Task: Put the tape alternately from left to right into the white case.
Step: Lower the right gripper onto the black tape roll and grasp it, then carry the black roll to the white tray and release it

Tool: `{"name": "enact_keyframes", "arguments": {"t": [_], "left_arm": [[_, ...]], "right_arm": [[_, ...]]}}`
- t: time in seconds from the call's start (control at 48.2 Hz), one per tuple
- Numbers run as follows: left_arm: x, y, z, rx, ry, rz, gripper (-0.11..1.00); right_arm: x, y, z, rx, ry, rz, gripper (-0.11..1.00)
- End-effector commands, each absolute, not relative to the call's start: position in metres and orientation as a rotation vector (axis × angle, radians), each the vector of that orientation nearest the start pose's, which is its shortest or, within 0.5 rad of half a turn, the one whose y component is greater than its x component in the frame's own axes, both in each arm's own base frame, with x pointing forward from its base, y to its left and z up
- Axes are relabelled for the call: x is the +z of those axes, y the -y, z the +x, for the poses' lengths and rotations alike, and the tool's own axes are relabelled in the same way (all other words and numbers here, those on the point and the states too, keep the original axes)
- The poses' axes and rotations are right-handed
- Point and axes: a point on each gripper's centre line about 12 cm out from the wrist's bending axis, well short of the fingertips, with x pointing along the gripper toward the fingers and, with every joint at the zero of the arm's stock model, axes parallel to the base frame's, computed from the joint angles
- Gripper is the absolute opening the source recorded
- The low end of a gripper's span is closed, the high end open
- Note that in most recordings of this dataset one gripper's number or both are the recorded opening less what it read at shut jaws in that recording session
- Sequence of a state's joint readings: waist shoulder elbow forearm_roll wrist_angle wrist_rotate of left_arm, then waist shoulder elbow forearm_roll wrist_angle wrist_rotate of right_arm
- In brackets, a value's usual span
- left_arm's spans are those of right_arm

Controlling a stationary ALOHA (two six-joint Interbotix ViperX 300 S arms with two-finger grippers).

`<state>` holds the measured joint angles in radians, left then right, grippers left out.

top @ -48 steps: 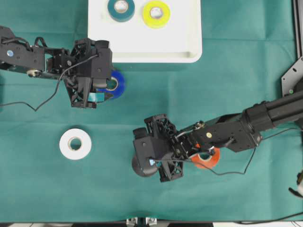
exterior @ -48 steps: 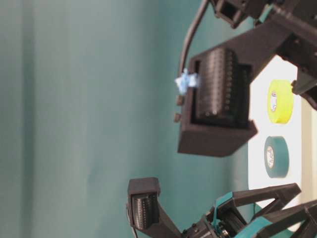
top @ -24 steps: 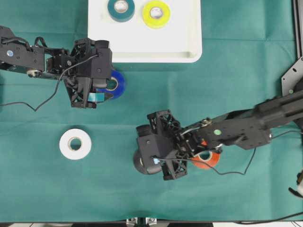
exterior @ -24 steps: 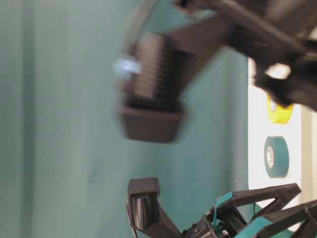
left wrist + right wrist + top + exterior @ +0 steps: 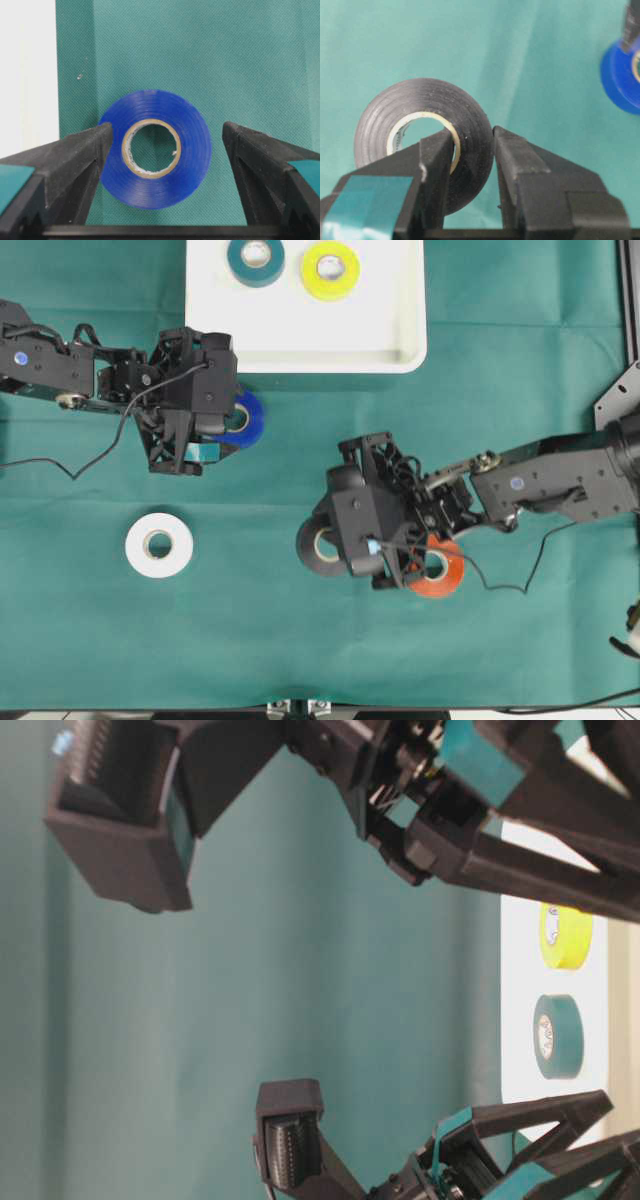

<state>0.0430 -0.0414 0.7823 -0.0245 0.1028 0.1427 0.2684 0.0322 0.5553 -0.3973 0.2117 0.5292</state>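
Observation:
My right gripper (image 5: 336,544) is shut on the black tape (image 5: 318,545), one finger inside its core and one on the outer wall (image 5: 472,145). The black roll (image 5: 415,125) hangs tilted above the green cloth. My left gripper (image 5: 222,426) stands open astride the blue tape (image 5: 250,418), which lies flat between its fingers (image 5: 82,155) without being clamped. The blue roll (image 5: 156,150) sits just below the white case (image 5: 300,335). A teal roll (image 5: 255,258) and a yellow roll (image 5: 330,268) lie in the case. White tape (image 5: 159,544) and orange-red tape (image 5: 440,576) lie on the cloth.
The case's rim (image 5: 25,75) shows at the left edge of the left wrist view, close to the blue roll. The right arm (image 5: 560,480) reaches in from the right over the orange-red roll. A black frame (image 5: 615,400) stands at the right edge.
My right gripper has risen and moved up and right with the black roll in it. The left gripper and blue roll have stayed put.

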Motion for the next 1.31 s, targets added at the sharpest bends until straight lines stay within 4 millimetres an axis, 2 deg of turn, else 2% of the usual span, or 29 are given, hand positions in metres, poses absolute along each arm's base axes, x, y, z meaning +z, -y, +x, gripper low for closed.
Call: {"name": "enact_keyframes", "arguments": {"t": [0.0,0.124,0.29,0.56,0.788,1.017,1.286], "left_arm": [[0.15,-0.013,0.35,-0.013,-0.806,0.092,0.81],[0.149,-0.012,0.349,-0.016,-0.807,0.094,0.8],[0.15,-0.012,0.35,-0.015,-0.806,0.094,0.81],[0.149,-0.009,0.349,-0.022,-0.807,0.095,0.81],[0.149,-0.009,0.349,-0.021,-0.809,0.09,0.81],[0.149,-0.008,0.349,-0.02,-0.809,0.085,0.81],[0.15,-0.008,0.349,-0.02,-0.806,0.085,0.81]], "right_arm": [[0.191,-0.094,0.391,0.121,-0.741,0.004,0.25],[0.194,-0.082,0.39,0.089,-0.744,0.011,0.25],[0.2,-0.053,0.383,0.019,-0.738,0.037,0.25],[0.203,0.008,0.358,-0.126,-0.727,0.094,0.25],[0.194,0.067,0.335,-0.284,-0.726,0.152,0.25],[0.181,0.114,0.317,-0.392,-0.706,0.178,0.25],[0.168,0.133,0.316,-0.42,-0.69,0.206,0.25]]}}
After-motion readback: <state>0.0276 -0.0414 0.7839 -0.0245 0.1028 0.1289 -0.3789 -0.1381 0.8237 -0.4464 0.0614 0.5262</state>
